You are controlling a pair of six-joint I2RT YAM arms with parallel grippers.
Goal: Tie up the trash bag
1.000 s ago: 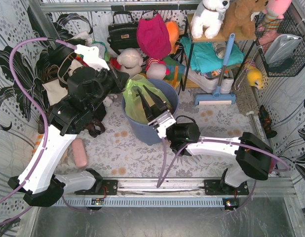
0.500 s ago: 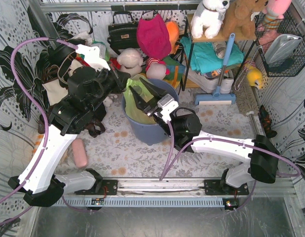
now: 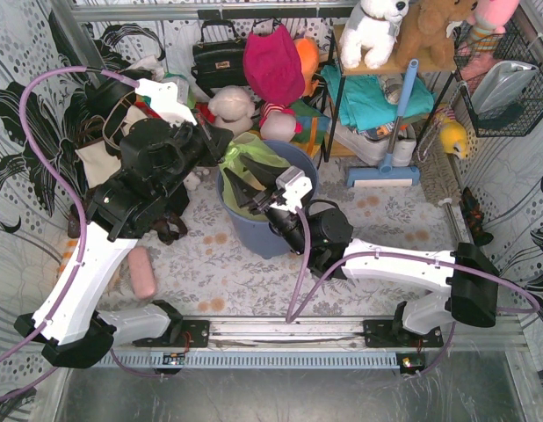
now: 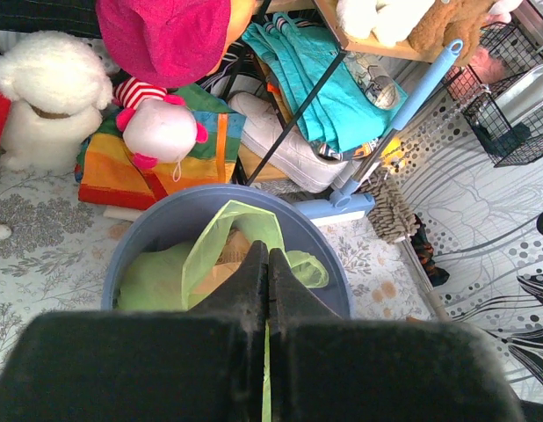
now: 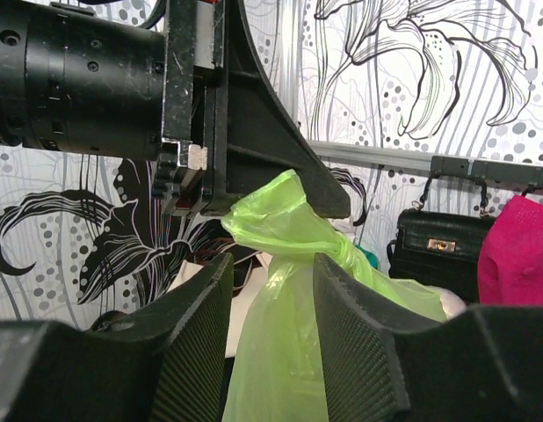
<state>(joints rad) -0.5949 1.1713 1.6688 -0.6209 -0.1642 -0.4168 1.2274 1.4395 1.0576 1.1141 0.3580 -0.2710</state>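
The lime-green trash bag (image 3: 254,158) sits in the round blue-grey bin (image 3: 257,239), with brown paper showing through in the left wrist view (image 4: 220,255). My left gripper (image 3: 223,151) is shut on a gathered flap of the bag at the bin's left rim. A green strip runs between its closed fingers (image 4: 252,281). My right gripper (image 3: 243,195) is open over the bin. In the right wrist view a twisted strand of the bag (image 5: 280,352) hangs between its open fingers (image 5: 201,334). That strand rises to the left gripper's fingers (image 5: 271,158) above.
A pink oblong object (image 3: 142,271) lies on the mat at the left. A black handbag (image 3: 219,60), plush toys (image 3: 232,107) and a metal rack with teal cloth (image 3: 368,97) crowd the back. A blue broom (image 3: 394,114) leans right of the bin.
My right gripper has turned in place above the bin, and its open fingers now straddle the bag's strand. The left gripper has kept its hold.
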